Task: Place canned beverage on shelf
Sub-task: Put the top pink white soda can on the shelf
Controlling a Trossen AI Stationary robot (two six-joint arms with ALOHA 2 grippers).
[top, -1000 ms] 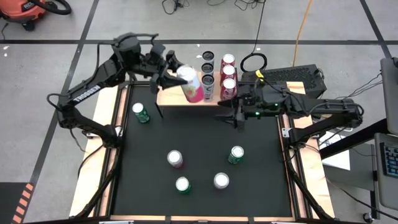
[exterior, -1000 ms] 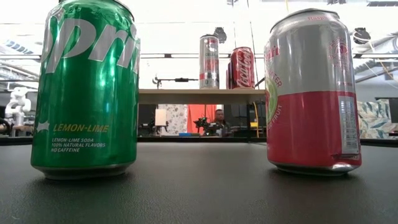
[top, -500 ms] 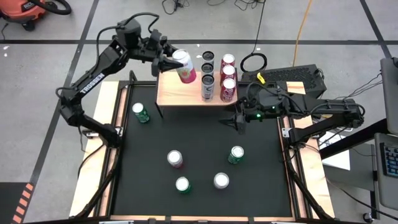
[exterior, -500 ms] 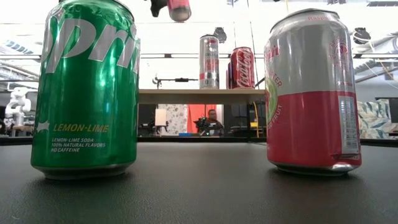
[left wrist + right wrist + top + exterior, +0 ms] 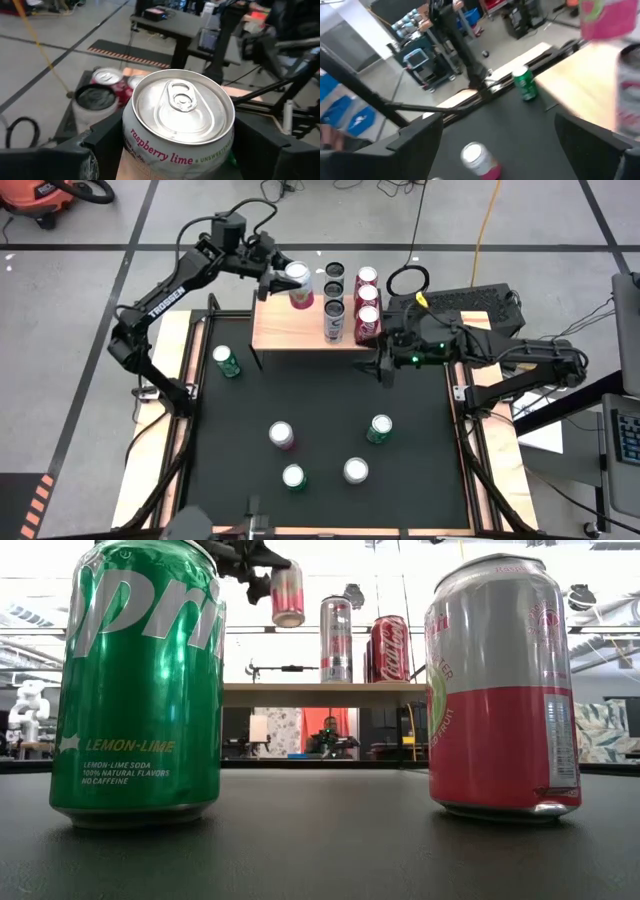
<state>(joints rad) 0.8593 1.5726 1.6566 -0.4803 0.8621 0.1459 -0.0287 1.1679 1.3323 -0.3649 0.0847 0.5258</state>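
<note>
Raspberry-lime can (image 5: 298, 284) sits upright, clenched in the left claw (image 5: 283, 280), held in the air above the shelf (image 5: 290, 330), not touching it. Just beside the claw, six cans (image 5: 349, 304) stand on the planks. Right claw (image 5: 376, 368), released, hangs below the shelf's front edge.

One light-wood plank-topped shelf (image 5: 290, 330) on thin black legs; twelve cylindrical aluminium beverage cans: one in the left gripper (image 5: 283, 280), six standing just beside it, five well apart from it.
</note>
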